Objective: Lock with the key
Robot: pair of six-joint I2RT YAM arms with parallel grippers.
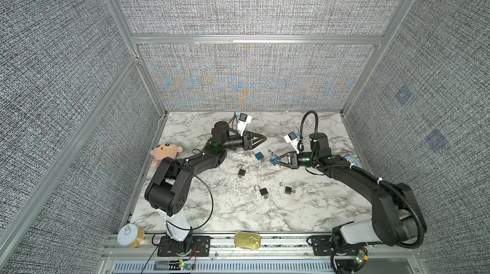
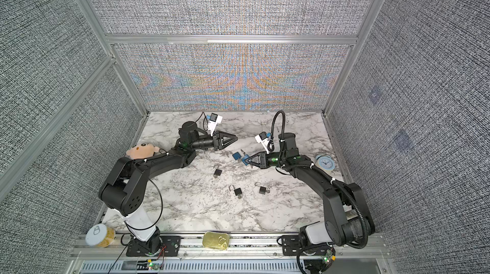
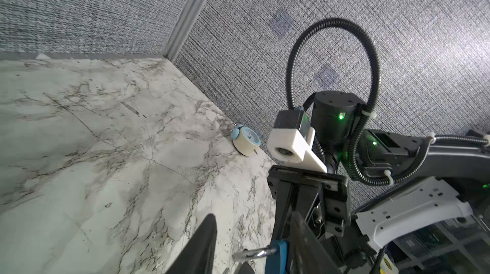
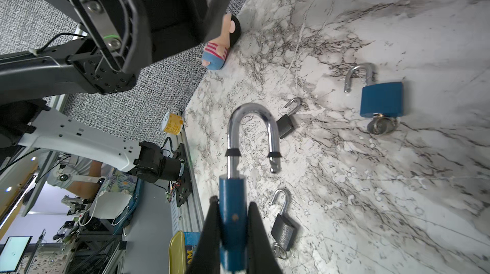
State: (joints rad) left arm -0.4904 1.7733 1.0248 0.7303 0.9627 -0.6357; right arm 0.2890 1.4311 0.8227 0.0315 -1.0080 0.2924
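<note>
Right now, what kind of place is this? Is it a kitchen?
Probably a robot lab test booth, not a kitchen: grey fabric walls box in a marble-look table, left arm and right arm are bolted to its front rail, and a computer monitor shows outside.

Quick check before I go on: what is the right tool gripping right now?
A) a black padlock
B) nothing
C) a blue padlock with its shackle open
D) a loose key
C: in the right wrist view the right tool is clamped on the body of a blue padlock, and its shackle has one end out of the body.
</note>
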